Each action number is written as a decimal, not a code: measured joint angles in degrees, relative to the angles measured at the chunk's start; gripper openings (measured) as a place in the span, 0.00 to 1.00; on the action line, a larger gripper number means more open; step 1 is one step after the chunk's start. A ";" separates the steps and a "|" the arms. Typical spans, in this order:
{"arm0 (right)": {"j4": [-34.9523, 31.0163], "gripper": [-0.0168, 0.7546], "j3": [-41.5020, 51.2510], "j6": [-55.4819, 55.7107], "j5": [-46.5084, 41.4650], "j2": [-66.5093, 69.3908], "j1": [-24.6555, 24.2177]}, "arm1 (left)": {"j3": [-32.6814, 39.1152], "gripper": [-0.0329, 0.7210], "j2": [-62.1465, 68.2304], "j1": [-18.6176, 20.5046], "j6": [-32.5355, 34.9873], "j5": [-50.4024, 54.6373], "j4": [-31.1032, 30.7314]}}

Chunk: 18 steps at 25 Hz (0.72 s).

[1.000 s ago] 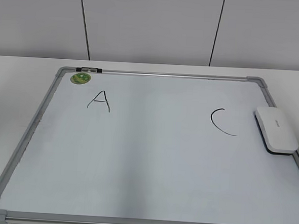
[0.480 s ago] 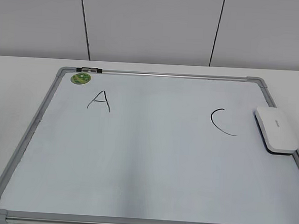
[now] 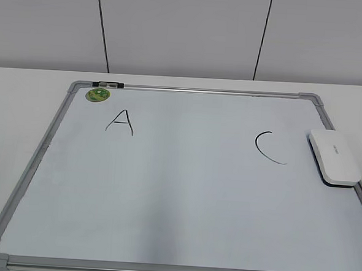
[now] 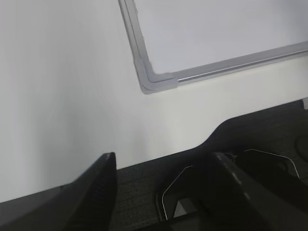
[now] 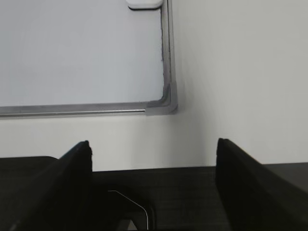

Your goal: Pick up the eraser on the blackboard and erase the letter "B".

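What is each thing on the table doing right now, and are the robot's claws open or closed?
Eraser: lying flat at the board's right edge, nothing holding it.
Board: flat on the table, no B visible on it.
Letter A: unwiped.
Letter C: unwiped.
Green sticker: stuck in the far left corner.
Left claw: open, empty, off the board's near left corner.
Right claw: open, empty, off the near right corner.

I see a white eraser (image 3: pixel 334 157) with dark underside; white blackboard (image 3: pixel 177 197), grey frame; green sticker (image 3: pixel 98 95); black letters.
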State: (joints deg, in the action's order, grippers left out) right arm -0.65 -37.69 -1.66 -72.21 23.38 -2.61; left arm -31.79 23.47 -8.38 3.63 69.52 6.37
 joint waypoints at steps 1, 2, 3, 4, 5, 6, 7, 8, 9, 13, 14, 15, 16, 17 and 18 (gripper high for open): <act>0.27 0.79 1.26 0.05 0.00 -0.39 0.00 | 0.16 0.63 -0.24 0.00 0.00 -0.98 -0.25; 0.65 0.79 2.96 0.14 0.00 -0.90 0.00 | 0.26 0.63 -0.42 0.00 0.00 -1.68 -0.44; 0.65 0.79 4.17 0.14 0.32 -1.07 0.00 | 0.26 0.63 -0.46 0.00 0.00 -2.39 -0.91; 0.65 0.79 5.40 0.14 0.85 -1.20 0.00 | 0.26 0.63 -0.46 0.00 0.00 -2.80 -1.53; 0.65 0.79 6.98 0.14 1.94 -1.30 0.00 | 0.26 0.63 -0.53 0.00 0.00 -3.20 -2.04; 0.65 0.79 7.69 0.27 3.15 -1.30 0.00 | 0.31 0.63 -0.59 0.00 -0.11 -3.75 -2.55; 0.65 0.79 7.96 0.27 4.06 -1.30 0.00 | 0.65 0.63 -0.68 0.00 -0.11 -4.66 -2.82; 0.97 0.79 8.19 0.27 5.68 -1.30 0.00 | 1.01 0.63 -0.68 0.00 -0.11 -5.63 -2.94; 0.97 0.78 8.33 0.27 7.21 -1.30 0.00 | 1.67 0.63 -0.68 0.00 -0.11 -6.18 -3.08; 1.29 0.78 8.49 0.53 8.71 -1.30 0.00 | 2.50 0.63 -0.68 0.00 -0.11 -6.81 -3.22; 1.43 0.78 8.49 0.53 8.71 -1.30 0.00 | 2.50 0.63 -0.68 0.00 -0.11 -6.84 -3.22; 1.43 0.78 8.49 0.53 8.71 -1.30 0.00 | 2.50 0.63 -0.68 0.00 -0.11 -6.94 -3.30; 1.43 0.78 8.49 0.53 8.71 -1.30 0.00 | 2.50 0.63 -0.68 0.00 -0.11 -6.94 -3.30; 1.45 0.78 8.58 0.53 8.71 -1.30 0.00 | 2.50 0.63 -0.68 0.00 -0.11 -6.94 -3.30; 1.45 0.78 8.85 0.53 8.71 -1.30 0.00 | 2.50 0.63 -0.68 0.00 -0.11 -6.94 -3.30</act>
State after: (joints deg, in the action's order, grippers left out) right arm 0.80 -28.84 -1.14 -63.51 22.09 -2.61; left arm -29.29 22.79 -8.38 3.53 62.58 3.07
